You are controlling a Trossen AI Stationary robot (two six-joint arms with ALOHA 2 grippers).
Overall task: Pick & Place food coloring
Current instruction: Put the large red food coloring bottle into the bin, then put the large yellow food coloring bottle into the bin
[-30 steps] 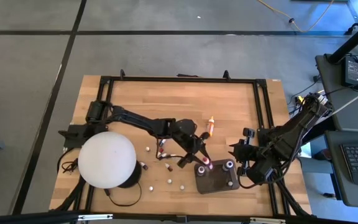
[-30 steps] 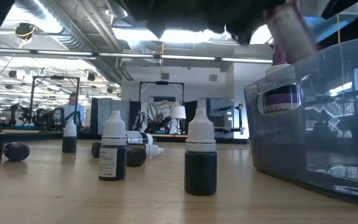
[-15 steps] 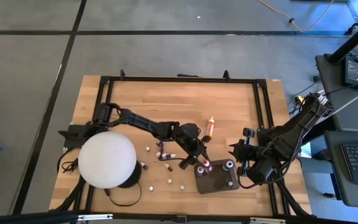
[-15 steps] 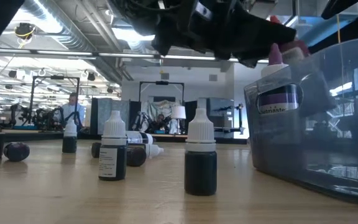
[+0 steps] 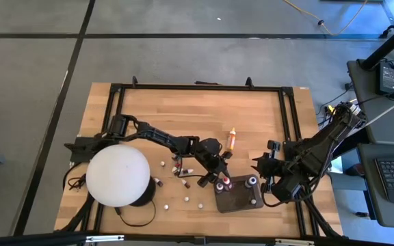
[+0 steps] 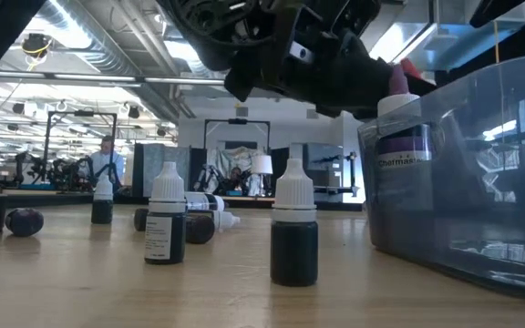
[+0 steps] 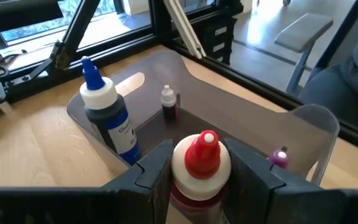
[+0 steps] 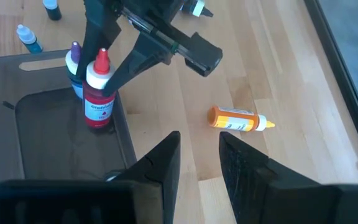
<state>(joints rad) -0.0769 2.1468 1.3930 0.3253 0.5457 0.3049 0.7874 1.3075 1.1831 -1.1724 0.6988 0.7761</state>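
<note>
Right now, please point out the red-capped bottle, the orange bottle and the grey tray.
red-capped bottle (image 8: pixel 97 93): right wrist view, its label.
orange bottle (image 8: pixel 232 118): right wrist view, its body.
grey tray (image 7: pixel 319 121): left wrist view, its rim.

My left gripper (image 7: pixel 194 177) is reached out to the middle, fingers around the red-capped bottle; my right gripper (image 8: pixel 197 163) waits aside, slightly parted.

The red-topped bottle (image 8: pixel 99 93) standing in the grey tray (image 8: pixel 48 140) carries a white brand word on its red label, likely "Chefmaster". The low view shows the same word, "Chefmaster", on a purple band (image 6: pixel 406 161) seen through the tray wall. Labels on the other bottles are too small to read.
</note>
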